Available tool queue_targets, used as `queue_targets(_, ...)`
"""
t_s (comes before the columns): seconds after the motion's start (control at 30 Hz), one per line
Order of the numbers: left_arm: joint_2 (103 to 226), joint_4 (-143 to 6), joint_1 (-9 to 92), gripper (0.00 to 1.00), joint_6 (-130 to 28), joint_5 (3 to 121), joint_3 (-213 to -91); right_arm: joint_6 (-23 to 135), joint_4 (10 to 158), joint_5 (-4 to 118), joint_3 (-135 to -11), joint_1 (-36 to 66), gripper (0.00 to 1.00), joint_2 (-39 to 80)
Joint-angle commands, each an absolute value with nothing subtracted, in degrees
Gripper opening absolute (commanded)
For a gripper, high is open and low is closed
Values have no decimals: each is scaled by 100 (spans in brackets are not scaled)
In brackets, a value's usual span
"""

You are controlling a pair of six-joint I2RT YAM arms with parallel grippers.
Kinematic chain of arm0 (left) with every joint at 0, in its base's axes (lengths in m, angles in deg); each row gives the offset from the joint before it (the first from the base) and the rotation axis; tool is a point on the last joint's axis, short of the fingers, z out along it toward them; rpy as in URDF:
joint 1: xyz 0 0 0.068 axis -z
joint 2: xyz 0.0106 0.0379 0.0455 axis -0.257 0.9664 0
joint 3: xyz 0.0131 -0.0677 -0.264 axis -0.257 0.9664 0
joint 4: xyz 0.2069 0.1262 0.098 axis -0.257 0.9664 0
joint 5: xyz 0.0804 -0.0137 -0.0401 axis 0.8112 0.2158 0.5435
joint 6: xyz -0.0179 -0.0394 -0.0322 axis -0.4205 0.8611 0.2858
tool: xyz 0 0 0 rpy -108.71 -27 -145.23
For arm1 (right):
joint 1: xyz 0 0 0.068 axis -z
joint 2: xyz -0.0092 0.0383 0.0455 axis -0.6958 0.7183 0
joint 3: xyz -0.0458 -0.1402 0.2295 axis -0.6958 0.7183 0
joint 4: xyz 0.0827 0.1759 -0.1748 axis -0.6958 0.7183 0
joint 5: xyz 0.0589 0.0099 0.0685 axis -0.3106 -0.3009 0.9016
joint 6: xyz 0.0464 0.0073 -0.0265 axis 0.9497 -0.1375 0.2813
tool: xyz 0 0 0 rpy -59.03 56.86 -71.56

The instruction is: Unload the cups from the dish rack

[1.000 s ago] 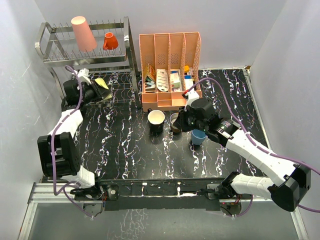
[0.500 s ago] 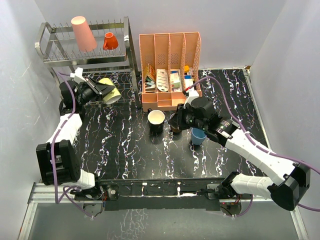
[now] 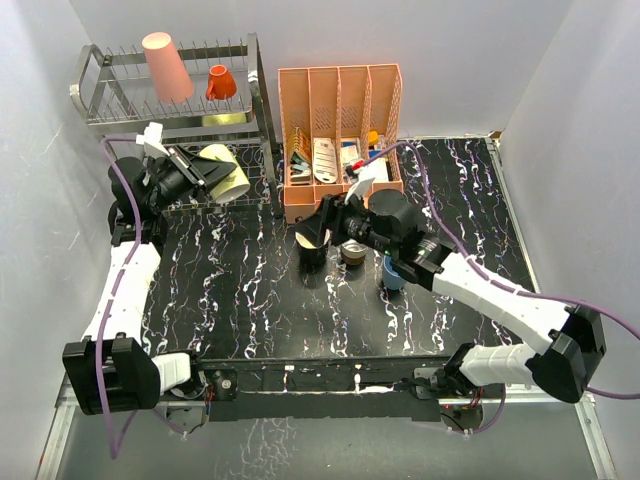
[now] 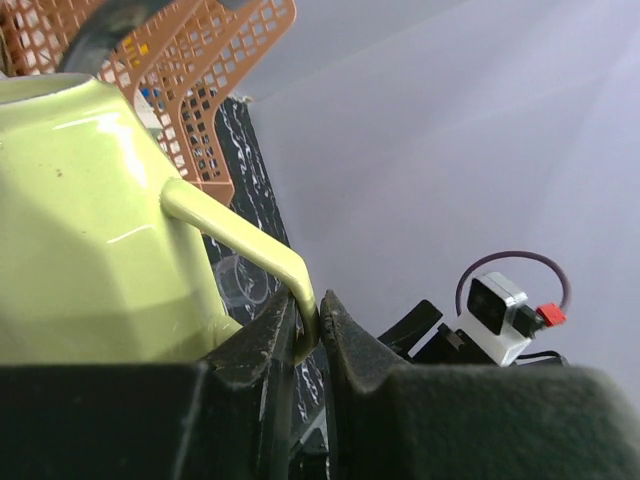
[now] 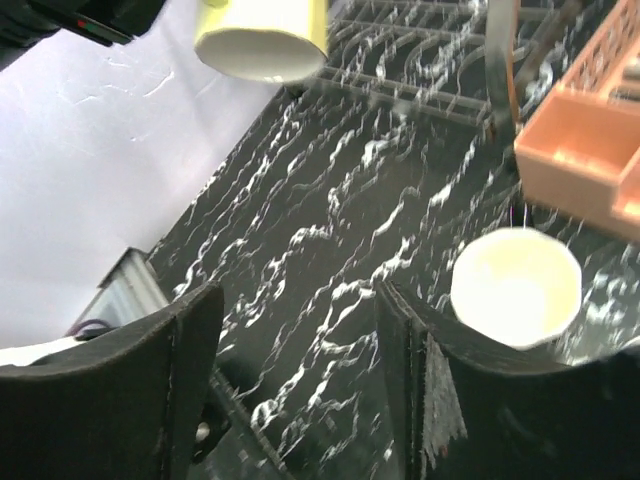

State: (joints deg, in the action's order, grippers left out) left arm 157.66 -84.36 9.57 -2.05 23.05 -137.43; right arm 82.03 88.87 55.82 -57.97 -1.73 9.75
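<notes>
The silver dish rack point(image 3: 170, 118) stands at the back left. A pink tumbler point(image 3: 165, 65) and a small orange cup point(image 3: 221, 82) rest on its top tier. My left gripper point(image 3: 203, 168) point(image 4: 318, 315) is shut on the handle of the pale yellow mug point(image 3: 226, 170) point(image 4: 90, 230), held in the air beside the rack's lower tier. My right gripper point(image 3: 325, 215) point(image 5: 300, 360) hangs open and empty over the black mug with a cream inside point(image 3: 313, 240) point(image 5: 515, 285). On the table stand a brown cup point(image 3: 352, 252) and a blue cup point(image 3: 395, 270). A clear glass point(image 4: 240, 283) shows faintly on the table.
The peach organizer point(image 3: 340, 140) point(image 5: 590, 150) stands right of the rack, close behind the black mug. The rack's upright post point(image 5: 500, 70) rises near the organizer's corner. White walls close in the left, back and right sides.
My left arm has lifted the yellow mug out of the rack's lower tier and turned it. My right gripper has opened, left the brown cup on the table and moved up-left.
</notes>
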Motion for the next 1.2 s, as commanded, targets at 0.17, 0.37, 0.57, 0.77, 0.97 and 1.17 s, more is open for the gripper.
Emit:
queue_targets(0.17, 15376, -7601, 1393, 0, -460, 2376, -14749, 4558, 5166, 3996, -5471, -1199, 72, 1715)
queue_targets(0.37, 15329, -7288, 1422, 0, -452, 2284, -14942, 3310, 4186, 3463, -5879, -1414, 76, 2706)
queue_targets(0.57, 15220, -7164, 1509, 0, -334, 2383, -14878, 3025, 3671, 3156, -6327, -1418, 76, 3415)
queue_targets(0.77, 15082, -6940, 1547, 0, -333, 2401, -14921, 2856, 3259, 3005, -6586, -1416, 73, 3857)
queue_targets(0.97, 15046, -6752, 1604, 0, -358, 2459, -14957, 2588, 2948, 3025, -6908, -1411, 67, 4320)
queue_targets(1.17, 15032, -6514, 1637, 0, -397, 2473, -15149, 2031, 2645, 2990, -7186, -1411, 57, 4738)
